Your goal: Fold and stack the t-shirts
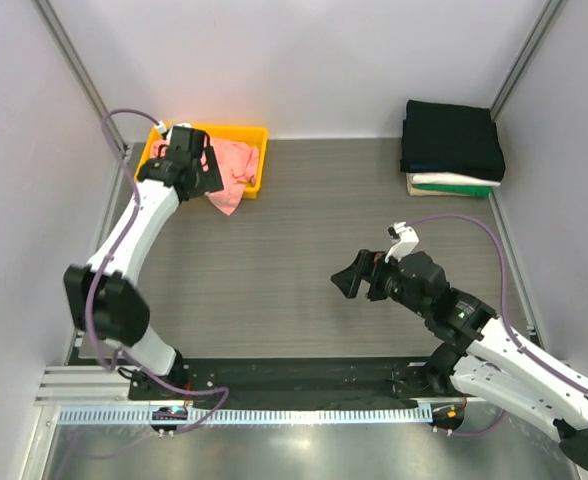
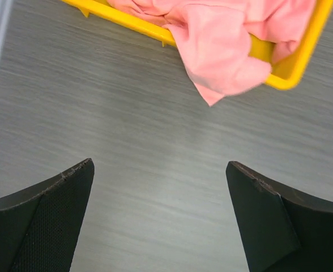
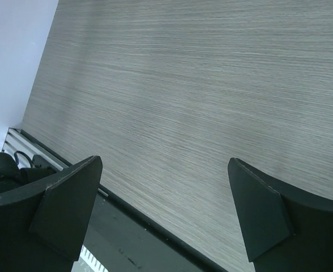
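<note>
A salmon-pink t-shirt (image 1: 234,168) lies crumpled in the yellow tray (image 1: 259,135) at the back left, one part hanging over the tray's front edge onto the table. In the left wrist view the shirt (image 2: 223,45) drapes over the tray rim (image 2: 291,79). My left gripper (image 1: 208,170) hovers by the tray, open and empty (image 2: 159,164), with the shirt just ahead of the fingers. A stack of folded shirts (image 1: 452,140), black on top with white and green below, sits at the back right. My right gripper (image 1: 352,280) is open and empty above mid-table (image 3: 165,160).
The grey wood-grain table (image 1: 304,220) is walled at the left, back and right. A black strip with a rail (image 3: 132,238) runs along the near edge by the arm bases.
</note>
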`<state>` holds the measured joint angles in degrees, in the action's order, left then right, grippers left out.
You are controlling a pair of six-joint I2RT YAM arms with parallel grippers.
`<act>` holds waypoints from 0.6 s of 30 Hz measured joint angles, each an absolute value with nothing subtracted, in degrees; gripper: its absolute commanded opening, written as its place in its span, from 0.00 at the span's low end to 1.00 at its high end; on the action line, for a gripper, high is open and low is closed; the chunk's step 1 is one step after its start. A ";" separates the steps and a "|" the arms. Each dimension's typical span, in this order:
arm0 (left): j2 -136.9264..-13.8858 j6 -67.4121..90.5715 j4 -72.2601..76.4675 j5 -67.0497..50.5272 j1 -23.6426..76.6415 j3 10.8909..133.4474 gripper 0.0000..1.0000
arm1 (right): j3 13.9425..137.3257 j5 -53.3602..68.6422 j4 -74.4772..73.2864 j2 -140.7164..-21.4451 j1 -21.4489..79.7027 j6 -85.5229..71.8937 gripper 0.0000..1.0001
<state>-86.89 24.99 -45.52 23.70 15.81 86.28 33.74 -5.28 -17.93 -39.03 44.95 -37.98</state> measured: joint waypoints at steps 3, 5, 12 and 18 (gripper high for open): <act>-97.86 25.04 -45.12 19.66 11.64 92.20 1.00 | 33.98 -5.04 -19.62 -38.76 44.95 -37.93 1.00; -105.08 25.08 -45.23 17.47 9.74 97.58 1.00 | 34.28 -4.93 -21.21 -38.74 44.95 -37.76 1.00; -127.94 25.78 -45.93 12.49 5.78 118.61 1.00 | 36.29 -4.86 -25.26 -38.59 44.97 -36.75 1.00; -140.16 28.10 -48.25 9.80 4.71 131.55 0.20 | 37.19 -4.97 -25.85 -38.85 45.01 -36.01 1.00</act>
